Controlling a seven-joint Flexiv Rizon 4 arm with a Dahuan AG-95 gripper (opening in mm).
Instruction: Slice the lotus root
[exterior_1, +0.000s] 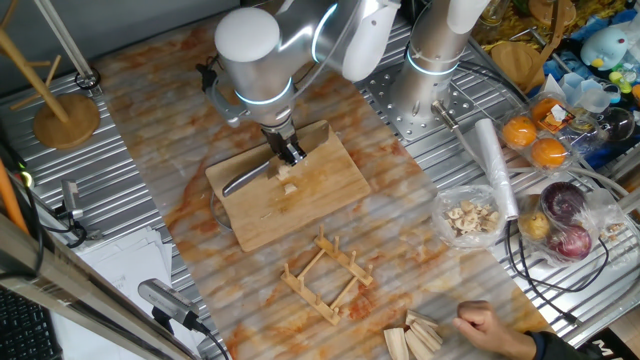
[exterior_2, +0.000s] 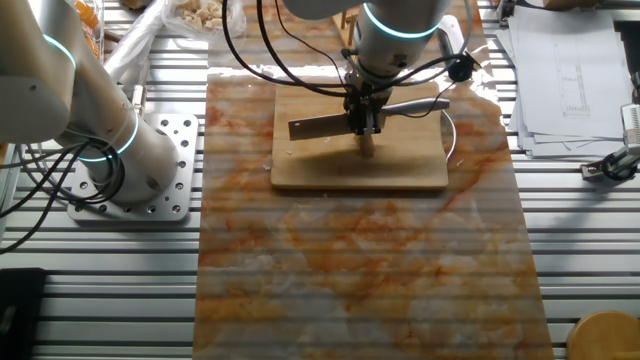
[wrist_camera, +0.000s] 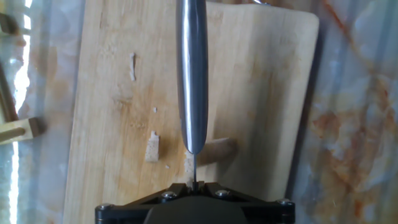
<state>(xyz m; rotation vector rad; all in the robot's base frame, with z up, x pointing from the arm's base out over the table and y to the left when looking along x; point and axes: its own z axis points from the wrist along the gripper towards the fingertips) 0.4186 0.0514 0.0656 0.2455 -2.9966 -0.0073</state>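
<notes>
A wooden cutting board lies on the marbled mat. On it sits the lotus root, a small tan stubby chunk. A thin cut piece lies just in front of it. My gripper is shut on a steel knife. The knife is held level over the board, right above the chunk's cut end. In the hand view the knife runs straight up the frame, and its thin edge hides part of the root.
A wooden rack stands in front of the board. Wooden blocks and a person's hand are at the front right. A plastic bag of pale chips, oranges and onions lie on the right. A wooden stand is at the far left.
</notes>
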